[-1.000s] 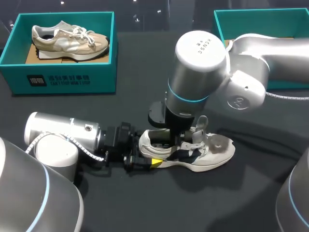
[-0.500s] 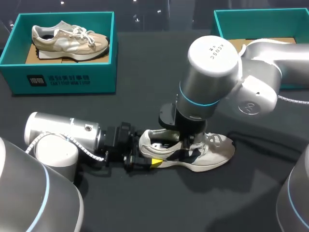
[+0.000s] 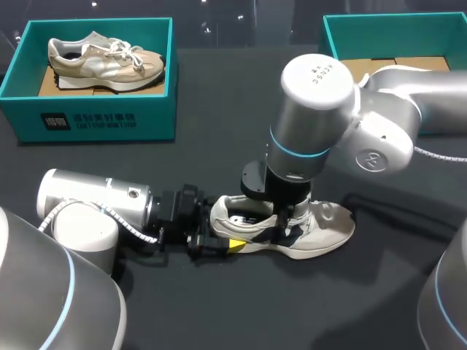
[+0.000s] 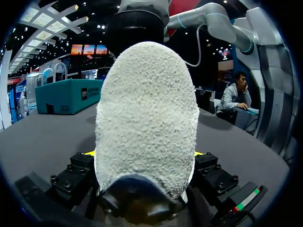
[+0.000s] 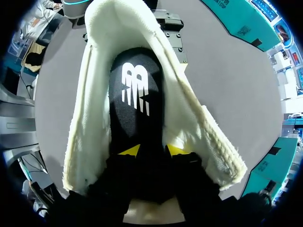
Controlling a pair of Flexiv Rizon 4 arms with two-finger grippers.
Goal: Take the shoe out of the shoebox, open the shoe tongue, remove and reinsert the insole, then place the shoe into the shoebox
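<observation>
— On the table, where's the shoe (image 3: 328, 227)?
— Mid-table, outside the boxes. Left gripper (image 3: 217, 239) clamps its heel; right gripper (image 5: 154, 150) opens its fingers at the insole (image 5: 137, 90), which bears a white logo.

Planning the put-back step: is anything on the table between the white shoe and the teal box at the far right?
Nothing visible lies on the table between the white shoe and the right shoebox. Only the right arm hangs over that stretch, with the right gripper down in the shoe's opening.
</observation>
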